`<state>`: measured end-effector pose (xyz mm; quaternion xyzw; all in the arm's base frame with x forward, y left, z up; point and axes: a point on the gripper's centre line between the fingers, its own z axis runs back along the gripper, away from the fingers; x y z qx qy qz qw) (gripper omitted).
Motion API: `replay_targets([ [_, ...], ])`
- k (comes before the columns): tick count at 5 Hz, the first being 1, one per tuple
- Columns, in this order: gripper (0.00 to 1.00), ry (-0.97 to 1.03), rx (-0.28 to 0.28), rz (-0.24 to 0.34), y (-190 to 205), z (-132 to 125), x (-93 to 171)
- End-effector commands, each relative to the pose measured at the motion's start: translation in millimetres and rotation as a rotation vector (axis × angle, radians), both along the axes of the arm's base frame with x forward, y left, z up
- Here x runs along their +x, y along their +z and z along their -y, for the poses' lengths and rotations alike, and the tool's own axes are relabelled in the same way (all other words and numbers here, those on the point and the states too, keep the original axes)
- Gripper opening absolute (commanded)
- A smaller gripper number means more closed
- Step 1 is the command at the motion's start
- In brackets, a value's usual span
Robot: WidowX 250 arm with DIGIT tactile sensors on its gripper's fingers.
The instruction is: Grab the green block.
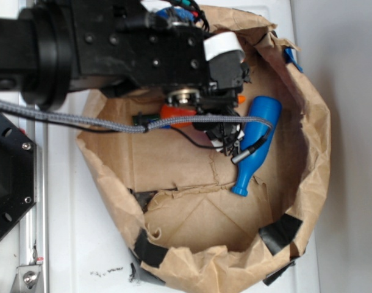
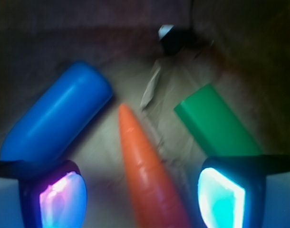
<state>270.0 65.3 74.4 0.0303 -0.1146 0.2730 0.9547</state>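
Paper bag point(image 1: 308, 122) holds green block point(image 2: 216, 123), carrot point(image 2: 147, 175), blue bottle point(image 2: 57, 121).

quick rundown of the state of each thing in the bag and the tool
tool: open, holding nothing, pads either side of the carrot
green block: lying flat, free, by the right-hand pad in the wrist view
carrot: lying between the pads, ungripped
blue bottle: on its side
paper bag: open, rim rolled down

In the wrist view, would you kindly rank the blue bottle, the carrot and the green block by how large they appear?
1. Blue bottle, largest.
2. Carrot, close behind; both run out of frame and sit near the camera, so this order is unsure.
3. Green block, smallest, partly hidden.
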Motion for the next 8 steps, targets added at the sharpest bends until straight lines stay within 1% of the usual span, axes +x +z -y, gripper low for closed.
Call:
replay_targets([
  [1,1.0,0.044,0.007,0.1,16.1,6.0,19.0],
  [2,1.0,0.079,0.063,0.116,8.9,-13.4,24.0],
  [3,1.0,0.1,0.104,0.132,8.0,-32.5,24.1],
  [4,1.0,0.088,0.119,0.153,13.0,-41.2,19.5],
  [5,1.0,0.107,0.119,0.158,18.6,-51.4,16.1],
  [6,1.0,0.11,0.128,0.142,14.3,-58.6,17.2],
  [8,1.0,0.077,0.119,0.131,11.7,-68.2,17.7],
])
